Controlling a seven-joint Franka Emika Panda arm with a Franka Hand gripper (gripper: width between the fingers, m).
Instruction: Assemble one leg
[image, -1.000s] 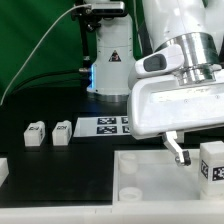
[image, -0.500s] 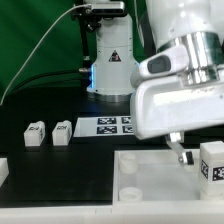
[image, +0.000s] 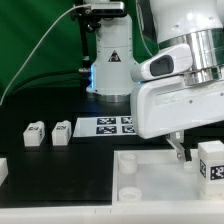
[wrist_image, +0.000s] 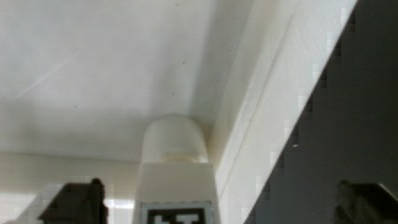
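A leg (image: 211, 162), a small white post with a black-and-white tag, stands at the exterior view's right on the large white tray (image: 150, 185). In the wrist view the same leg (wrist_image: 175, 160) lies between my two dark fingertips (wrist_image: 75, 203), nearer to one of them and touching neither. My gripper (image: 194, 152) is open around this leg, low over the tray; it also shows in the wrist view (wrist_image: 219, 206). Two more legs (image: 35, 133) (image: 62, 132) lie on the black table at the exterior view's left.
The marker board (image: 114, 125) lies behind the tray. The robot base (image: 110, 60) stands at the back. Another white part (image: 3, 170) sits at the left edge of the exterior view. The tray has round holes (image: 128, 167) near its corner.
The hand has shifted very slightly toward the exterior view's right over the tray. The legs and tray have not moved.
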